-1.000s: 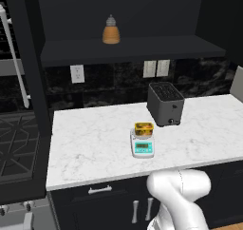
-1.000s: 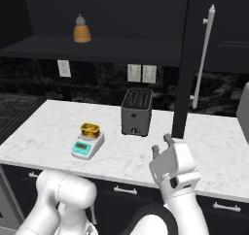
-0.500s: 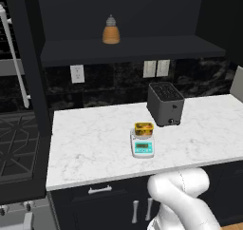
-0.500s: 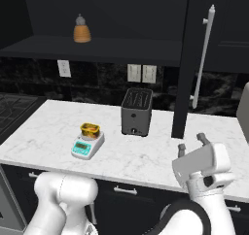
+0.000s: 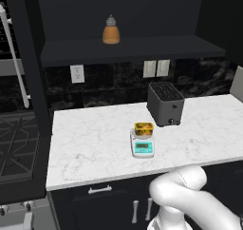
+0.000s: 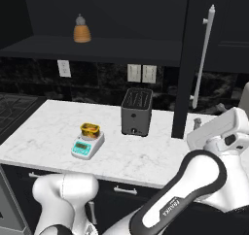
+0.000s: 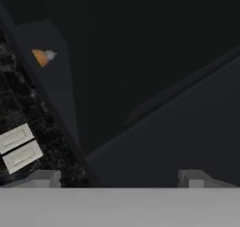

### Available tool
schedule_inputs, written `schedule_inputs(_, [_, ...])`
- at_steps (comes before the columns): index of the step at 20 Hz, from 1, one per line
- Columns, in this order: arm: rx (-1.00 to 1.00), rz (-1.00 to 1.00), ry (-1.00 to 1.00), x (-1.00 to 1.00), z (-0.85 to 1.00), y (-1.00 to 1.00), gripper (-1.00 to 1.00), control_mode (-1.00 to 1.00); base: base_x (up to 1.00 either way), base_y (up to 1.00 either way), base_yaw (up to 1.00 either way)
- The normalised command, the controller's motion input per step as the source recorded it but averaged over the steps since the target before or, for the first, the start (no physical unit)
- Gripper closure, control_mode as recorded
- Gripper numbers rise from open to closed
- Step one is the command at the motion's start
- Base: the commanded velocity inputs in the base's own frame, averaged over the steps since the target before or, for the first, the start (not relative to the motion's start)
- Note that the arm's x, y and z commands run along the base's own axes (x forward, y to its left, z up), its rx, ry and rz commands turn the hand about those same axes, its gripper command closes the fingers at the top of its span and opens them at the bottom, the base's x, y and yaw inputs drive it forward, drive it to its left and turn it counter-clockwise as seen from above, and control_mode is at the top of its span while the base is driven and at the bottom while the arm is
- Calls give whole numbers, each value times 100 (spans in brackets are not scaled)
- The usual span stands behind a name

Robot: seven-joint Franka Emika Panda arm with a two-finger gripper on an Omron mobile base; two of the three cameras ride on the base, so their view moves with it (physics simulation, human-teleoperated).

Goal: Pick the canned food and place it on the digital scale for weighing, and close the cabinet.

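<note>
Can (image 5: 143, 128): sitting on the scale (image 5: 142, 145), weighing step looking done.
Tool (image 6: 197, 123): I'm swinging it right toward the open cabinet door (image 6: 186, 59); empty, fingers parted.

orange bottle (image 7: 41, 57) on dark shelf (image 7: 56, 80)

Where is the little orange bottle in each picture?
Left base view: orange bottle on the dark shelf, top middle.
Right base view: on the same shelf, top left.
Hand view: small and tipped sideways, upper left.
Shared landmark: the white wall outlets.
</note>
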Motion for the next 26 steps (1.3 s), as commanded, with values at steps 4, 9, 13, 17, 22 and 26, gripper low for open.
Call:
schedule_inputs(4, [4,0,0,34,30,-9,-100,-100,0,0,0])
schedule_inputs(9, [7,1,-8,3,49,1,-100,-100,0,0,0])
schedule_inputs(13, [7,5,-20,-26,42,88,-100,-100,0,0,0])
schedule_inputs(17, [0,1,-11,10,43,100,-100,-100,0,0,0])
schedule_inputs(22, [0,0,-2,54,45,100,-100,-100,0,0,0])
schedule_inputs(26, [0,0,0,90,39,100,-100,-100,0,0,0])
